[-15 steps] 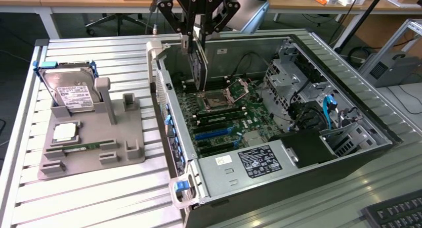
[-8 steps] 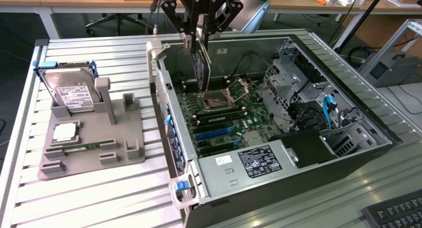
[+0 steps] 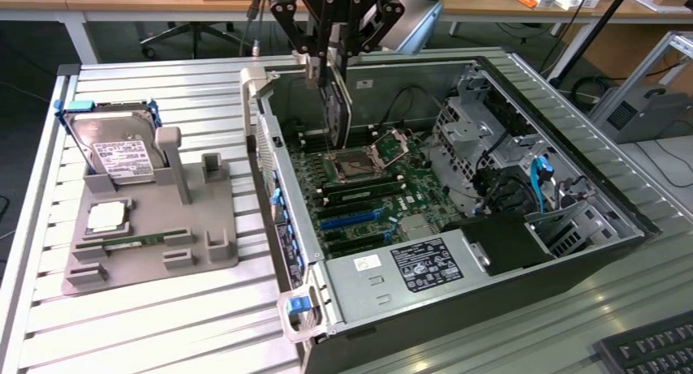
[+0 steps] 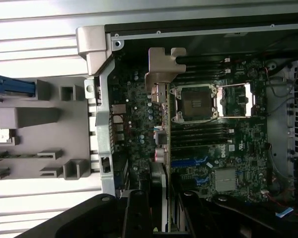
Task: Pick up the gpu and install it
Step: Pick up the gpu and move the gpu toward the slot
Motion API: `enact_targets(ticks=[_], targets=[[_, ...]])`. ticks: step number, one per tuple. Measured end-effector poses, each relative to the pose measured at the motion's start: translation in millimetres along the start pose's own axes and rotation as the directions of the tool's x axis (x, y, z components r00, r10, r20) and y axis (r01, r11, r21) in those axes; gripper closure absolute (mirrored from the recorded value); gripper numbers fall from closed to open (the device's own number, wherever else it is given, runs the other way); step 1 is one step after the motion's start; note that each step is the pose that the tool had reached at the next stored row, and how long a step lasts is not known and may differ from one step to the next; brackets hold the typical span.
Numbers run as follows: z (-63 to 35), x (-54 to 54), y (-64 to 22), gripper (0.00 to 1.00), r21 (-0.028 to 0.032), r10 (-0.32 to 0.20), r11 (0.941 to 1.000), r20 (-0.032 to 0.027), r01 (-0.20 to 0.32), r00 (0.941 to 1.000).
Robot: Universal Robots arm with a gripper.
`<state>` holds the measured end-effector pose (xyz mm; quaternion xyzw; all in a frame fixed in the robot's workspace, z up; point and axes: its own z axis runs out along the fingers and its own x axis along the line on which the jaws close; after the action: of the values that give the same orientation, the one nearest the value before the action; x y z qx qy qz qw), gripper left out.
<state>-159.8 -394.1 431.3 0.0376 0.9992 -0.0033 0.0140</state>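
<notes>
Gripper (image 3: 330,67) up top in the exterior view, clamped on one gpu (image 3: 342,114), card hanging on edge below it over the one open case (image 3: 509,301); one hard drive (image 3: 117,151) on the rack (image 3: 162,256). Wrist view: gpu (image 4: 161,129) edge-on, sticking out beyond the fingers (image 4: 137,213), above the motherboard (image 4: 139,99).

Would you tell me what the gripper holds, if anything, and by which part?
The gripper holds the gpu by its upper edge, hanging upright over the open case.
</notes>
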Motion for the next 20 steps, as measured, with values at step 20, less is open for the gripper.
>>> enact_targets(ticks=[20], targets=[[0.5, -17.9, 1.4, 0.73, 0.0, 0.0, 1.0, 0.0, 0.0, 1.0]])
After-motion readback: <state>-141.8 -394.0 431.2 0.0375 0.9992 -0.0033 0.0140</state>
